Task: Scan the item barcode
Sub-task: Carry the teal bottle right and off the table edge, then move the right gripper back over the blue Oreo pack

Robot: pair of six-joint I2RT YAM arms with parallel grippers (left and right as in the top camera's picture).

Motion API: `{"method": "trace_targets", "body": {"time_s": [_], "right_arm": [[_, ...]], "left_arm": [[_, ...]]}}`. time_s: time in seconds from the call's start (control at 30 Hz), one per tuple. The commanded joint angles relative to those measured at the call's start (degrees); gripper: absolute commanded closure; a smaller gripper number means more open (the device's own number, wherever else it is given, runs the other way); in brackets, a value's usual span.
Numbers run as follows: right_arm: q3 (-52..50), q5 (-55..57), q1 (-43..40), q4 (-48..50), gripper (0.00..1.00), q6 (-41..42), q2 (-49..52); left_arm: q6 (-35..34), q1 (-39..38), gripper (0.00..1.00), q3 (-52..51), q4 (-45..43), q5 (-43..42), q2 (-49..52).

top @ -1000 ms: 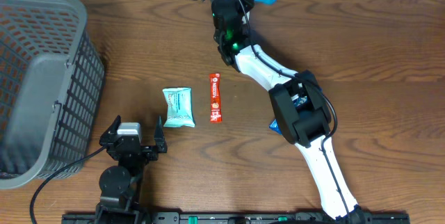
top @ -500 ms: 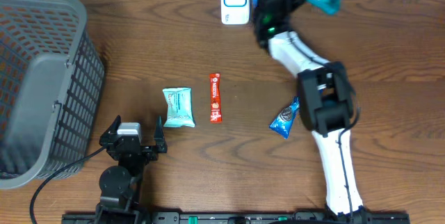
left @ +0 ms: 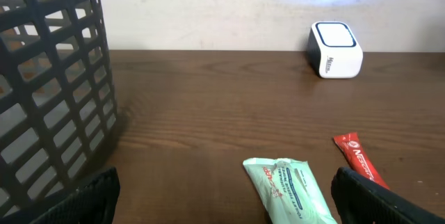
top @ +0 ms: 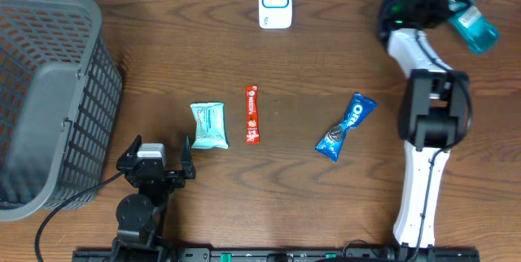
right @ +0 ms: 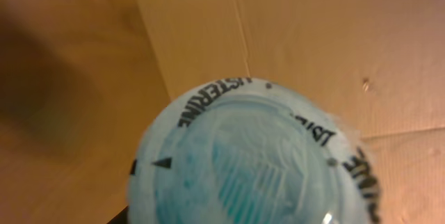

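Just now the right arm had swung the mouthwash bottle (top: 475, 28) away from the scanner (top: 275, 0) to the far right corner of the worktop (top: 326, 67), so the barcode pass was probably done. That arm reached nearly straight, its pincer (top: 448, 8) clamped on the bottle. The left pincer (top: 159, 155) rested wide open.

Mock shop checkout (staged on table (top: 163, 42)): barcode scanner (top: 275, 0), shopping basket (top: 49, 75), packaged snacks (top: 208, 124).

You have one grey basket (top: 59, 73), one white scanner (top: 275, 0), one blue bottle (top: 474, 28) and three snacks: green packet (top: 208, 124), red stick (top: 252, 115), Oreo pack (top: 347, 127).
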State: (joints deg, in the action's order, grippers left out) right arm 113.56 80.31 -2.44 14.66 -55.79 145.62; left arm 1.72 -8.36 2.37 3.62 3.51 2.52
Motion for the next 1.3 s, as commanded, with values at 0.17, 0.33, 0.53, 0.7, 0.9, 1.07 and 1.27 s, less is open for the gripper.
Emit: {"method": "trace_targets", "body": {"time_s": [0.17, 0.33, 0.53, 0.7, 0.9, 1.07, 1.27], "right_arm": [[1.8, 2.6, -9.1, -16.3, 0.80, 16.0, -1.6], [1.8, -3.5, -14.1, -34.6, 0.78, 32.8, -1.6], [1.8, -14.0, -20.4, -48.9, 0.83, 47.7, -1.6], [1.8, -21.1, -26.0, -53.5, 0.79, 51.7, -1.6], [1.8, -27.5, -29.6, -55.7, 0.43, 53.9, -1.6], [1.9, -33.9, -29.4, -56.7, 0.01, 53.9, -1.7], [1.9, -41.6, -26.9, -58.7, 0.01, 54.6, -4.5]], "left_arm": [[-0.1, 0.0, 0.02, -1.8, 0.8, 0.1, 0.0], [-0.1, 0.0, 0.02, -1.8, 0.8, 0.1, 0.0], [-0.1, 0.0, 0.02, -1.8, 0.8, 0.1, 0.0], [-0.1, 0.0, 0.02, -1.8, 0.8, 0.1, 0.0], [-0.1, 0.0, 0.02, -1.8, 0.8, 0.1, 0.0], [-0.1, 0.0, 0.02, -1.8, 0.8, 0.1, 0.0], [-0.1, 0.0, 0.02, -1.8, 0.8, 0.1, 0.0]]}}
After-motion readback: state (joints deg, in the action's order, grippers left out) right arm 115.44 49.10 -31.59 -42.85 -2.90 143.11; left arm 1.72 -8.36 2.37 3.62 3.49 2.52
